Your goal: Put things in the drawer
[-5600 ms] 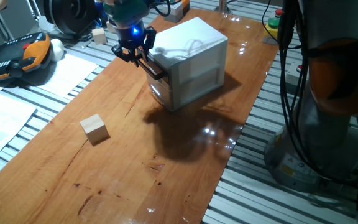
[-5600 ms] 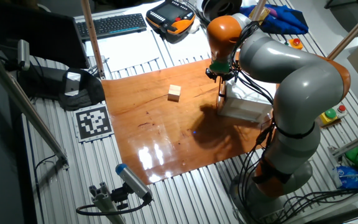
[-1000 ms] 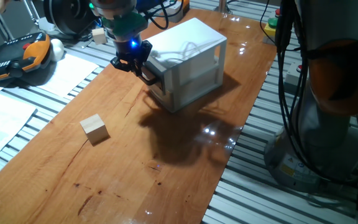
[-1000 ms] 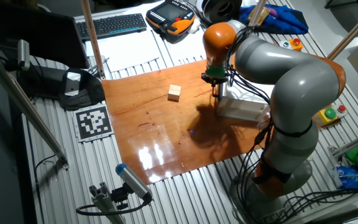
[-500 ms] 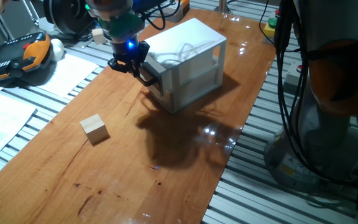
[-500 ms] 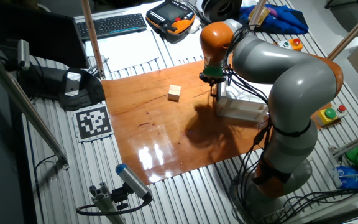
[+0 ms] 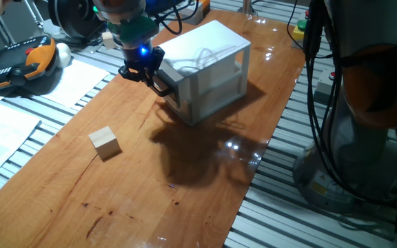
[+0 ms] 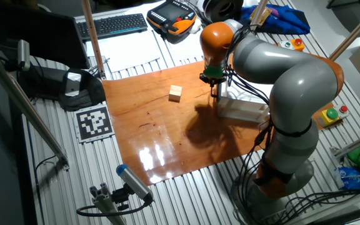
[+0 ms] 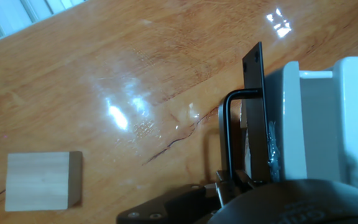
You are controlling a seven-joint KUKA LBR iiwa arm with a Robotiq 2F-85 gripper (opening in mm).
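Compare the frame taken about a second before with the present one and you saw the gripper (image 7: 148,74) carried a little further toward 8 o'clock, away from the white cabinet (image 7: 212,65), with the black bar handle (image 9: 234,134) travelling with it; over the last several seconds the upper drawer (image 7: 173,86) had drawn out of the cabinet front by a visible margin. You could read this as the opening step under way and not necessarily finished: in the hand view the drawer's white front panel (image 9: 291,118) stood clear of the cabinet body and a pale interior showed behind it, though how wide the gap was could not be told. The arm (image 8: 274,69) reached in from the 3 o'clock side of the other fixed view, bent over the cabinet, wrist turned down so that the fingers pointed at the drawer front. The jaws appeared closed on the handle, since it ran straight into the hand at the bottom of the hand view, but the contact itself was hidden there. The small wooden cube (image 7: 105,143) lay untouched on the wooden tabletop (image 7: 185,193), well apart from the cabinet at roughly 8 o'clock of it in the one fixed view, and at the lower left of the hand view (image 9: 42,180). You would judge that the cube remained to be fetched once the drawer stood open enough.
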